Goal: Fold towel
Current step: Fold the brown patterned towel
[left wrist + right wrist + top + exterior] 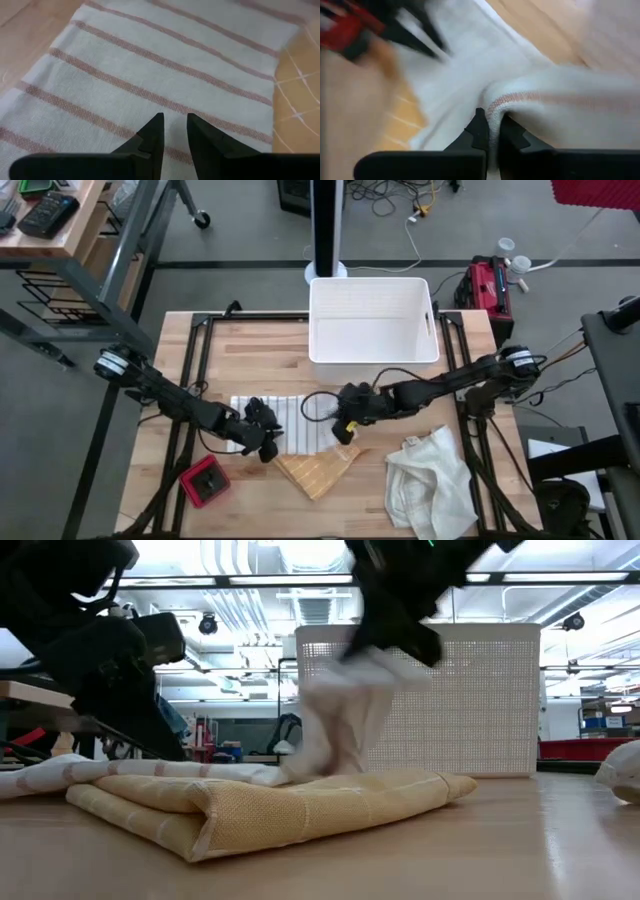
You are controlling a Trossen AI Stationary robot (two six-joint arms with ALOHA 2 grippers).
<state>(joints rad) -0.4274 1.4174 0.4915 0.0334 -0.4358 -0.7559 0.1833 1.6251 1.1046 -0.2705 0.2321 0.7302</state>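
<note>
Here the striped towel (285, 424) lies spread on the counter (260, 345), its near edge overlapping a folded yellow cloth (318, 470). The right gripper (344, 427) pinches one edge of the towel between pressed-together fingers (481, 131) and lifts it into a peak; the arm hides the grip point from above. The left gripper (266, 442) hovers over the towel's opposite end, fingers (152, 137) slightly spread with nothing between them. A crumpled white cloth (432, 480) is cut off at the counter's edge.
</note>
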